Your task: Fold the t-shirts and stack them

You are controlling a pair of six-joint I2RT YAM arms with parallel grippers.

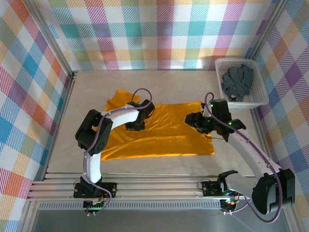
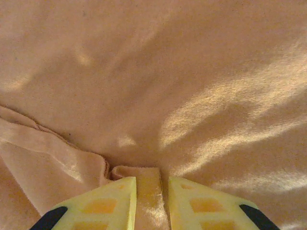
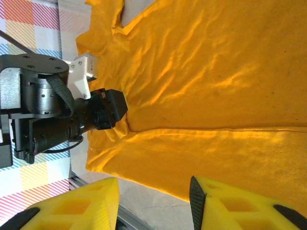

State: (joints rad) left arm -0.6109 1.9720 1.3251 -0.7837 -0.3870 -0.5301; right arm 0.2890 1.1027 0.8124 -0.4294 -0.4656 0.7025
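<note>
Room: checked pastel walls [image 1: 159, 34] around a pale table [image 1: 145, 82].
Orange shirt [image 1: 169, 137]: I see it spread flat mid-table.
Grey shirt [image 1: 236, 82]: bundled in the white basket [image 1: 247, 104], far right corner.
Left fingers [image 2: 103, 203]: part open around a fold of orange shirt.
Right fingers [image 3: 225, 203]: apart, empty, above its right side.

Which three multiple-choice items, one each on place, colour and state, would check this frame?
1. Where is the grey t-shirt? A. spread flat B. in the white basket C. held aloft
2. What colour is the spread t-shirt? A. orange B. blue C. white
3. What state is the left pincer in? A. wide open B. shut on the grey shirt C. part open around a fold of the spread t-shirt
Answers: 1 B, it lies crumpled inside the basket; 2 A, its cloth is orange; 3 C, cloth sits loose between its fingers.
</note>
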